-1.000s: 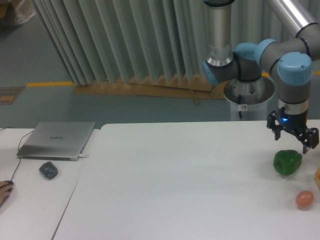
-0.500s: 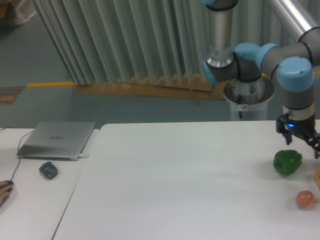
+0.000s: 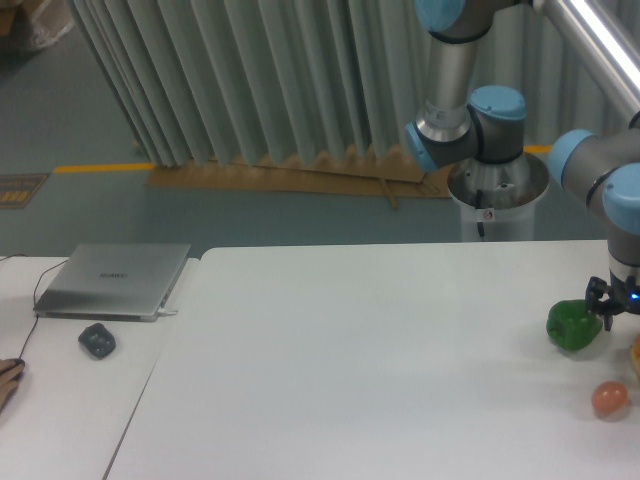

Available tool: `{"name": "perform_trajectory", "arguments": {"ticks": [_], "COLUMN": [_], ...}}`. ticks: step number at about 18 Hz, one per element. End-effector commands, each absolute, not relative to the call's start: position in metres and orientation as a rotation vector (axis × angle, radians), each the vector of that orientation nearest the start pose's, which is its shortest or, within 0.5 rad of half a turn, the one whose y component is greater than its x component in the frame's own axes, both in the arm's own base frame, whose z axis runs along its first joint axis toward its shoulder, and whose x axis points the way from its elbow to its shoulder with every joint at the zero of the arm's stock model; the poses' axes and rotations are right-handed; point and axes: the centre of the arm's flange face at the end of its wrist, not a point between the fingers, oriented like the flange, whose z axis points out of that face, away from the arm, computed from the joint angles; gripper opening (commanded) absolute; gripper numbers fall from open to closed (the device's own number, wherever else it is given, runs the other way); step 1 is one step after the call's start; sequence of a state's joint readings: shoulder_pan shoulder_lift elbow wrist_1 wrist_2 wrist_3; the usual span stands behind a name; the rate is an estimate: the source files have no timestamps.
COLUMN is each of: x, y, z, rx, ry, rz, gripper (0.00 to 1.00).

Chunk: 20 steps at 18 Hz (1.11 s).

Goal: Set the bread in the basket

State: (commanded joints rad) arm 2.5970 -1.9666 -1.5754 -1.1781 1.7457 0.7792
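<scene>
The bread (image 3: 636, 353) shows only as a golden-orange sliver at the right edge of the white table (image 3: 380, 350). My gripper (image 3: 628, 314) hangs just above it, half cut off by the frame edge. Its left finger (image 3: 599, 308) stands wide of the wrist's middle, touching or just over the right side of the green bell pepper (image 3: 573, 326), so the jaws look open and empty. A small orange-pink ball (image 3: 609, 399) lies in front of the pepper. No basket is in view.
A closed silver laptop (image 3: 113, 280) and a dark mouse (image 3: 97, 341) lie on the side table at the left. A hand (image 3: 8, 381) shows at the left edge. A robot arm's pedestal (image 3: 497, 195) stands behind the table.
My gripper has moved right and down, from above the pepper to the frame's right edge beside the pepper. The pepper, ball and bread have not moved.
</scene>
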Motion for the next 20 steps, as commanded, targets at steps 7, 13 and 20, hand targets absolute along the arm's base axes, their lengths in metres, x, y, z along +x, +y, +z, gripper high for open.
{"name": "perform_trajectory", "arguments": {"ticks": [7,13,20], "x": [-0.513,-0.518,-0.517], "y": [0.407,0.412,0.414], "z": [0.304,0.281,0.268], "rx": [-3.237,-3.243,-3.257], "ry": [-0.464,-0.505,-0.507], "rz": [0.183,0.159,0.140], "gripper": [1.00,1.00,1.00]}}
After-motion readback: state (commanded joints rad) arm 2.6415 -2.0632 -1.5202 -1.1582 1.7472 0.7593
